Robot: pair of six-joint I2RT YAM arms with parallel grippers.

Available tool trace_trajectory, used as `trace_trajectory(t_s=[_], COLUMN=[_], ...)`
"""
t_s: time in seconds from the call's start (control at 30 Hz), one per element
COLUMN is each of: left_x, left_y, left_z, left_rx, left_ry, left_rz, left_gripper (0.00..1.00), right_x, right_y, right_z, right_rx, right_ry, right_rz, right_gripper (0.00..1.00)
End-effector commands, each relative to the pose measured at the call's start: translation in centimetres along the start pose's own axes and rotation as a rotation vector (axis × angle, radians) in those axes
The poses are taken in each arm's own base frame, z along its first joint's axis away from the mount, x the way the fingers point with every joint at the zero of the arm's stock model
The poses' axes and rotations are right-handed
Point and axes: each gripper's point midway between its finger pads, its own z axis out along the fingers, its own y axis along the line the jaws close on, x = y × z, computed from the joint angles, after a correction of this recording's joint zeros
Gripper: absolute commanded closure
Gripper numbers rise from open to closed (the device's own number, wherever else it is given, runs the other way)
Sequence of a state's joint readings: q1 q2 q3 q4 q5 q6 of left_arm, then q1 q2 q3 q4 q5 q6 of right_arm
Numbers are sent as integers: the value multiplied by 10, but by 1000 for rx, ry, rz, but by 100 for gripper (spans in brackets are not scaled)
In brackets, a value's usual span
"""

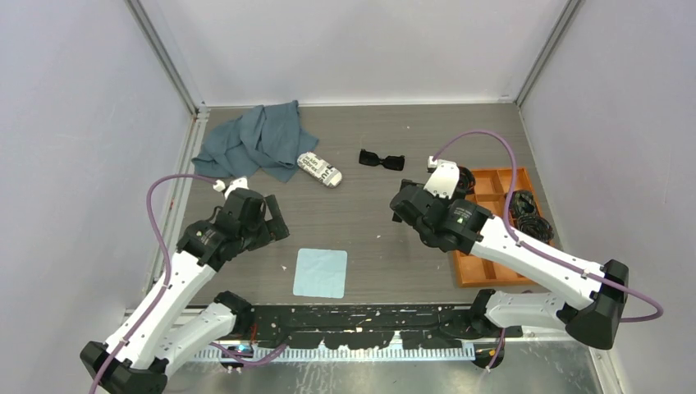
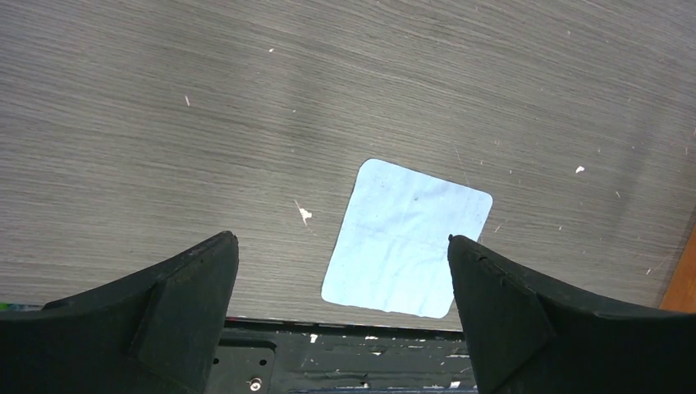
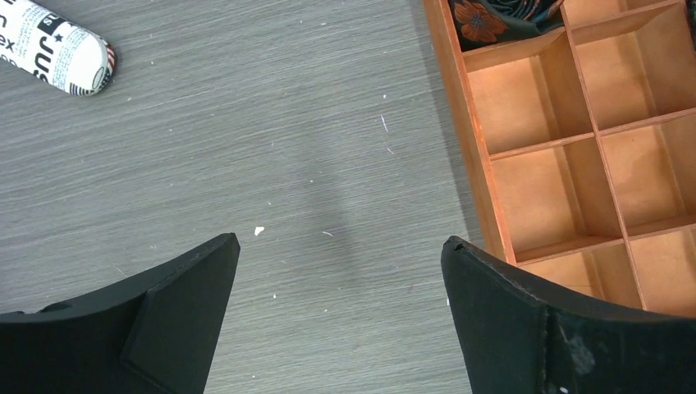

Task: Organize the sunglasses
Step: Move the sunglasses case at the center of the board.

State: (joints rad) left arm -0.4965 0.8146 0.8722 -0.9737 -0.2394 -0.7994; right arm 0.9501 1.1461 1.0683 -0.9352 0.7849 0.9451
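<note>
**Both grippers wide and empty, sunglasses lying loose past the right one**

Your left gripper [image 2: 336,236] stands wide, jaws fully spread, nothing between them. It hangs over the grey wood-grain table [image 2: 164,123]. A small light-blue wipe cloth [image 2: 408,238] lies flat just below and ahead of it, closer to its right finger [image 2: 509,320], at the near table edge.

Your right gripper [image 3: 341,238] is also spread wide and holds nothing. Bare table shows between its fingers. Beside its right finger sits the orange wooden compartment tray [image 3: 533,123]. The cells nearest the gripper hold nothing. One cell further ahead holds something dark with an orange flower print [image 3: 492,16]; you can't tell what it is. In the overhead view black coiled cables [image 1: 529,213] lie in the tray on the far side of the right arm.

The sunglasses [image 1: 382,158], black frame and dark lenses, lie on the table ahead of the right gripper and slightly to its left, apart from it, touching nothing. Neither wrist camera catches them. The white printed case [image 3: 57,51] lies further left of the right gripper, on its side, apart from the sunglasses. A crumpled blue-grey cloth [image 1: 254,139] sits well ahead of the left gripper, its edge just beside the case.
</note>
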Motion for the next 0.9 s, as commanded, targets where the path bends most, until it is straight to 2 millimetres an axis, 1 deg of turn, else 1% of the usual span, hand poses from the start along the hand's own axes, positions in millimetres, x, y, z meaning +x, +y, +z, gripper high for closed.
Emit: trace_trajectory(t_s=[0.0, 0.03, 0.1, 0.27, 0.33, 0.4, 0.43, 0.47, 0.53, 0.57, 0.6, 0.7, 0.77, 0.83, 0.87], left_x=[-13, -14, -14, -11, -7, 3, 8, 14, 26, 30, 38, 51, 55, 55, 54], left_y=[2, 5, 2, -22, -22, -20, -19, -18, -17, -19, -19, -25, -29, -29, -27], left_z=[-7, -6, -6, -6, -2, 3, 5, 10, 19, 22, 28, 36, 36, 33, 31], left_rx=[-17, -28, -5, 122, 107, 78, 63, 47, 37, 46, 52, 78, 104, 115, 110], left_ry=[-59, -66, -76, -58, -26, 36, 70, 106, 158, 174, 204, 252, 271, 265, 254], left_rz=[-17, -29, -27, -50, -50, -29, -21, -11, 0, -1, 2, -19, -36, -44, -46], left_gripper=[0, 0, 0, 0, 0, 0, 0, 0, 0, 0, 0, 0, 0, 0, 0], right_x=[-13, -11, -8, 9, 14, 16, 17, 18, 34, 37, 40, 32, 26, 17, 8], right_y=[8, 9, 12, 24, 33, 44, 53, 64, 94, 104, 109, 133, 153, 171, 180], right_z=[0, 0, 1, 8, 11, 13, 14, 15, 21, 27, 36, 63, 81, 100, 109], right_rx=[-19, -26, -40, -91, -119, -155, -183, -218, -310, -316, -289, -237, -259, -296, -315], right_ry=[-49, -43, -29, 11, 28, 43, 51, 64, 140, 160, 180, 188, 209, 226, 224], right_rz=[50, 47, 43, 35, 18, -12, -39, -81, -249, -324, -392, -514, -526, -497, -475], right_gripper=[0, 0, 0, 0, 0, 0, 0, 0, 1, 0, 0, 1, 0, 0, 0])
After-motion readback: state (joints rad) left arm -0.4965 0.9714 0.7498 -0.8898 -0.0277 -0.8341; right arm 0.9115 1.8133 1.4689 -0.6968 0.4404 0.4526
